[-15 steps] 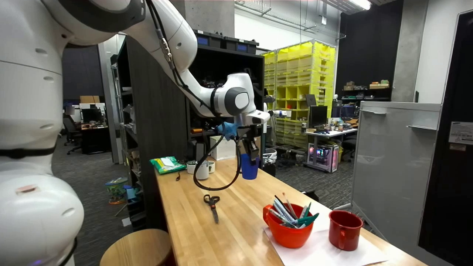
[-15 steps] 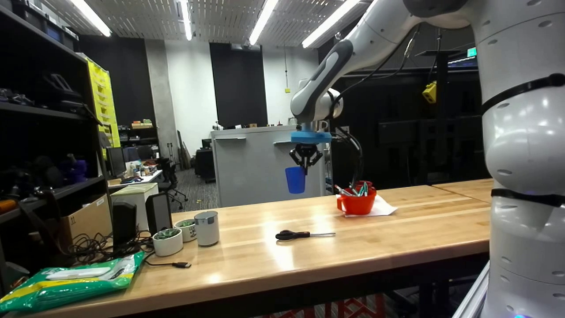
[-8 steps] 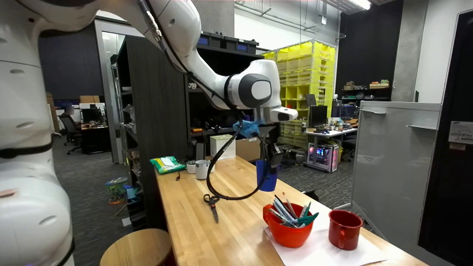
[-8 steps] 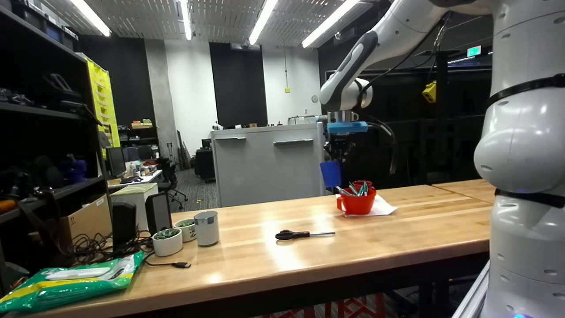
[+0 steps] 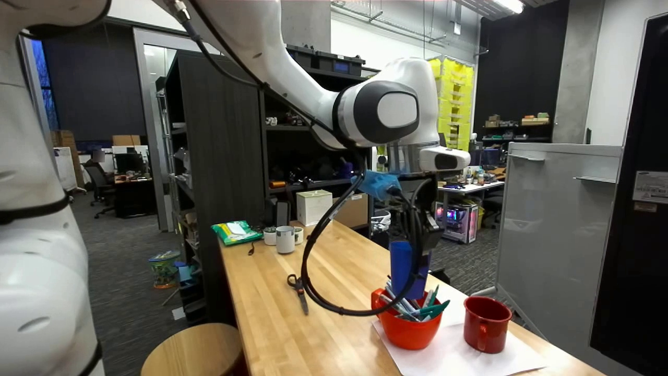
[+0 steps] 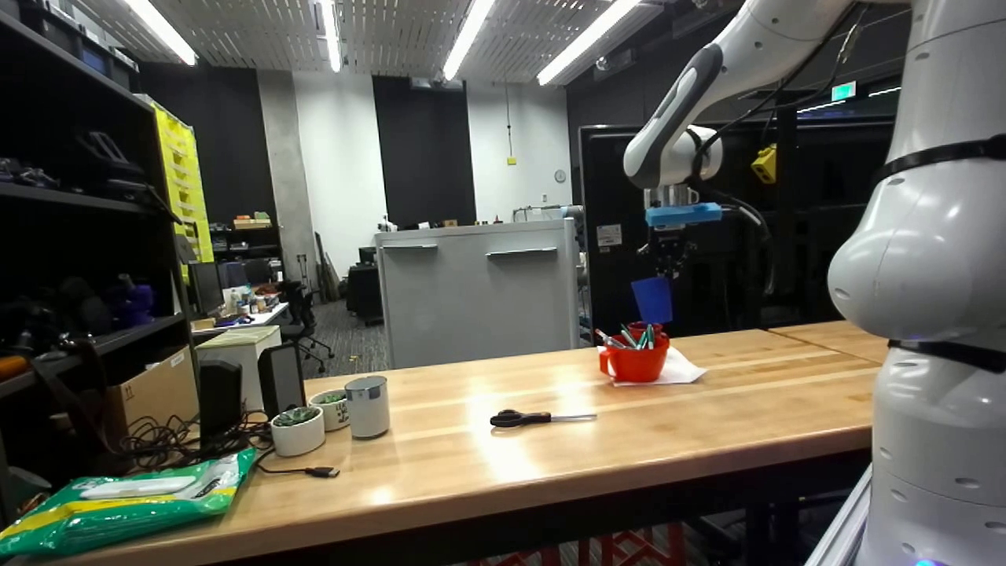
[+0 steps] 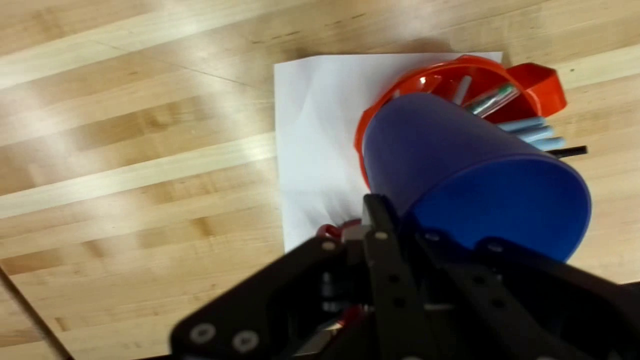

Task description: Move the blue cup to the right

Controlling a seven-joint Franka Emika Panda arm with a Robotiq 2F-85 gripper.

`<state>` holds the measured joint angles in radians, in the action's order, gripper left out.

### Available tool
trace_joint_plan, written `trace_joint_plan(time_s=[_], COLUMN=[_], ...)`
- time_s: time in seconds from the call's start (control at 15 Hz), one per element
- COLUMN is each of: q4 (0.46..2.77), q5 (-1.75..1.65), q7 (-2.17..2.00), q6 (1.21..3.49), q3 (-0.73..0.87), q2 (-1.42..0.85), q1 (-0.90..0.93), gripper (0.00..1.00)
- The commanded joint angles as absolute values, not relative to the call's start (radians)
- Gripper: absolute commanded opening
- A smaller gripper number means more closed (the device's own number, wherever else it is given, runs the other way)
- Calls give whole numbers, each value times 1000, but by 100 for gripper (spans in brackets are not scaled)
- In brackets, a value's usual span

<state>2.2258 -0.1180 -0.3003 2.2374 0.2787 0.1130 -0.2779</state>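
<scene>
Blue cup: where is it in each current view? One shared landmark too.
In an exterior view: blue cup, lower half, right of centre.
In an exterior view: blue cup, near mid-height, right of centre.
Wrist view: blue cup, right half, mouth visible.
Shared landmark: bright red pen mug, in all three.

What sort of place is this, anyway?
Probably a robotics lab or shared tech workspace: there is a large white robot arm at a wooden workbench, and a lit-up computer tower beyond.

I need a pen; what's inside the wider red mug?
Green and light-blue pens stick out of the wider red mug. In the wrist view, the blue cup hides much of its inside.
</scene>
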Motion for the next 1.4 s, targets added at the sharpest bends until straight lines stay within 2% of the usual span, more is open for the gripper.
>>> trace_joint_plan(time_s=[0.0, 0.47, 0.6, 1.33], q4=[2228, 2238, 2227, 2131], q5=[-123, -125, -125, 30], q7=[-296, -286, -283, -144], q6=[2236, 2236, 2236, 2316], q3=[279, 284, 290, 476], q2=[117, 127, 117, -20], q1=[-296, -307, -313, -462], gripper=[5, 5, 1, 1])
